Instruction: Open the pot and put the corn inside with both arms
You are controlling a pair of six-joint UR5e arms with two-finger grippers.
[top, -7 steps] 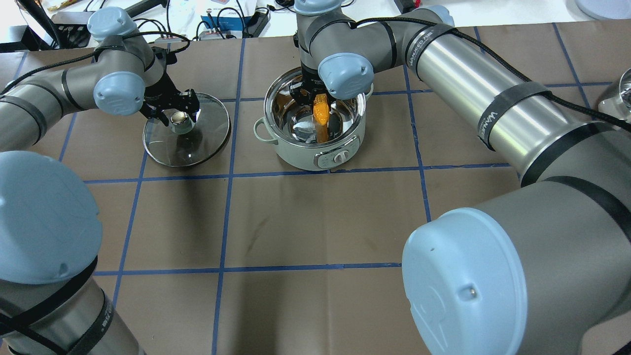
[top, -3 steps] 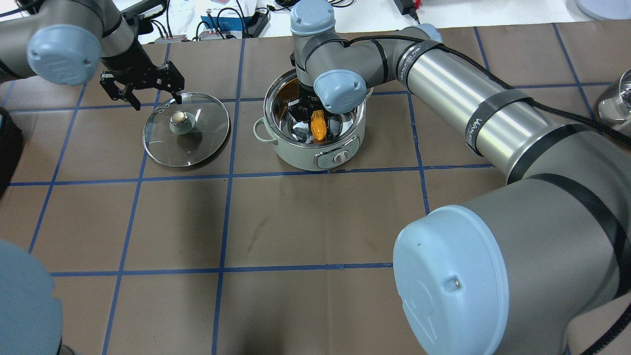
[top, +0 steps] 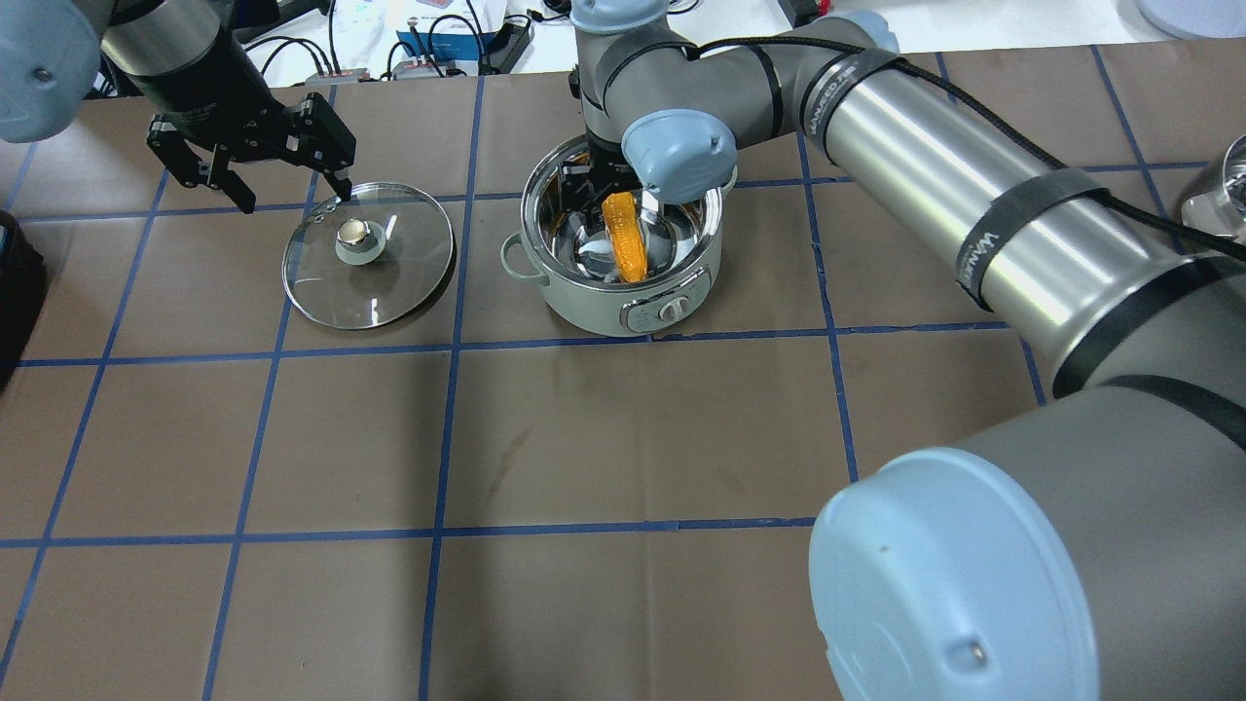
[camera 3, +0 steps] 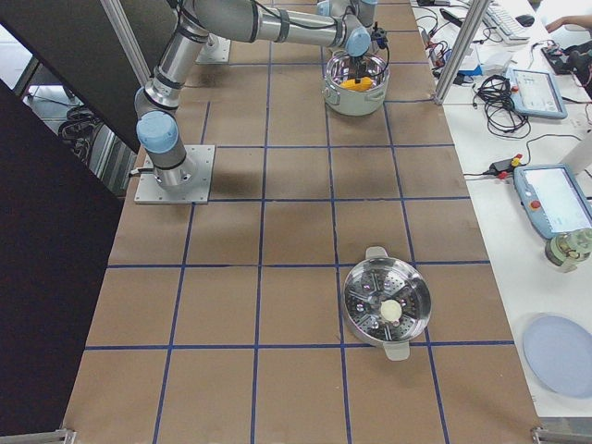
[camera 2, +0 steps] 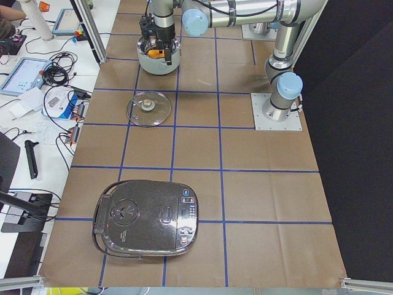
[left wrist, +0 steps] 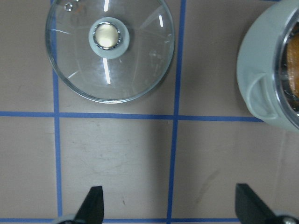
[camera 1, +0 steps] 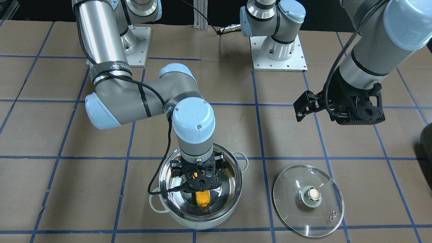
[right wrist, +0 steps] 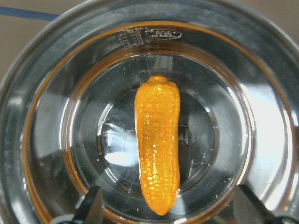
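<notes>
The steel pot stands open on the table, also in the front view. The orange corn lies flat on its bottom, clear in the right wrist view and the front view. My right gripper hangs open just above the corn inside the rim, its fingertips spread wide. The glass lid lies flat on the table left of the pot, knob up. My left gripper is open and empty, raised behind and left of the lid.
A black rice cooker sits at the table's end on my left. A steamer pot sits toward the end on my right. Cables and boxes lie beyond the table's far edge.
My left gripper left the lid's knob, rose and drew back to the left, open. My right gripper let go of the corn, which now lies on the pot's bottom.
</notes>
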